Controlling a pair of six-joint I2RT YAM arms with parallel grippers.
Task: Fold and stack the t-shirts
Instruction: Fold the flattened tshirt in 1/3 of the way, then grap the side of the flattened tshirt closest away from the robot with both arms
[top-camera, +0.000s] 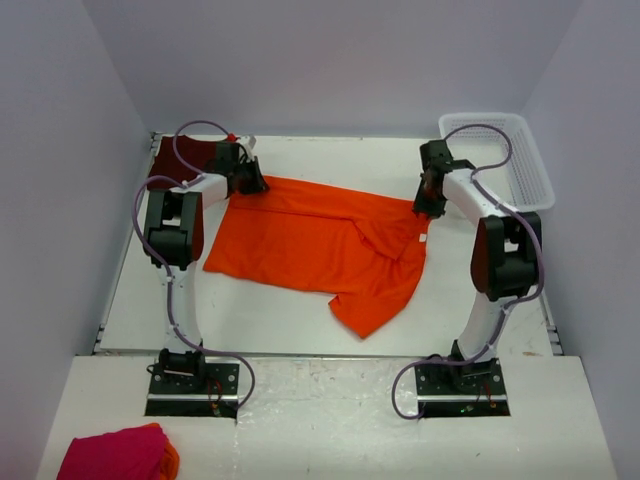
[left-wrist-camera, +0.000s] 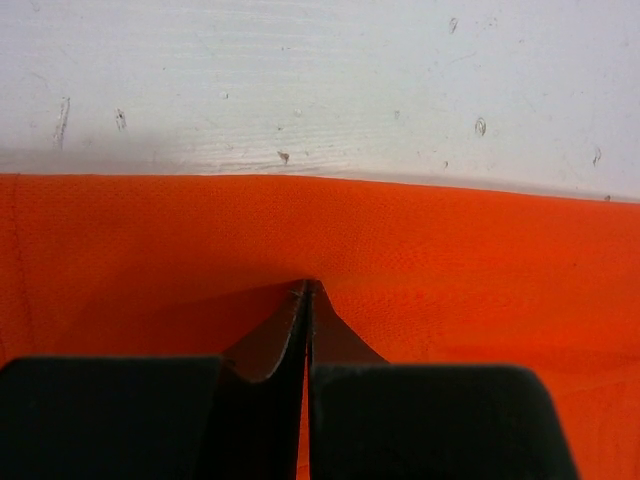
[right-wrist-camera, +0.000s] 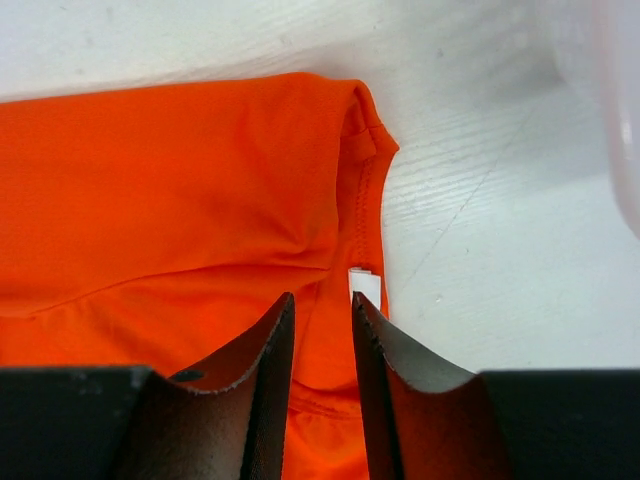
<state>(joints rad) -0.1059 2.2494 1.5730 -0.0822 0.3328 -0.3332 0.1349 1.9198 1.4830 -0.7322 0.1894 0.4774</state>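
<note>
- A pink-red bundle (top-camera: 115, 455) with an orange edge lies at the near-left corner, nearer than the arm bases.
- The orange shirt (top-camera: 300, 245) is spread across the middle of the white desk (top-camera: 270, 325). Its left part lies flat. Its right part is rumpled and doubled over, with one flap reaching toward the near side.
- The left gripper (top-camera: 250, 182) sits at the shirt's far-left corner. In the left wrist view its jaws are clenched tight, tips together. They nip the orange cloth (left-wrist-camera: 480, 290) just inside the far hem, with bare desk beyond.
- The right gripper (top-camera: 428, 205) is at the shirt's far-right corner. In the right wrist view (gripper (right-wrist-camera: 320, 298)) its jaws are released and stand a little apart with a clear gap. They are over the collar end of the shirt (right-wrist-camera: 170, 190) and grasp nothing.
- A small white label (right-wrist-camera: 364, 285) shows at the collar, just beside the right-hand fingertip (right-wrist-camera: 362, 305).
- The maroon shirt (top-camera: 178, 165) lies folded in the far-left corner. It is partly hidden by the left arm and sits just left of the left gripper, near the orange shirt's corner. The two shirts are not stacked.
- A white mesh basket (top-camera: 500, 160) stands at the far-right edge of the desk, to the right of the right gripper.
</note>
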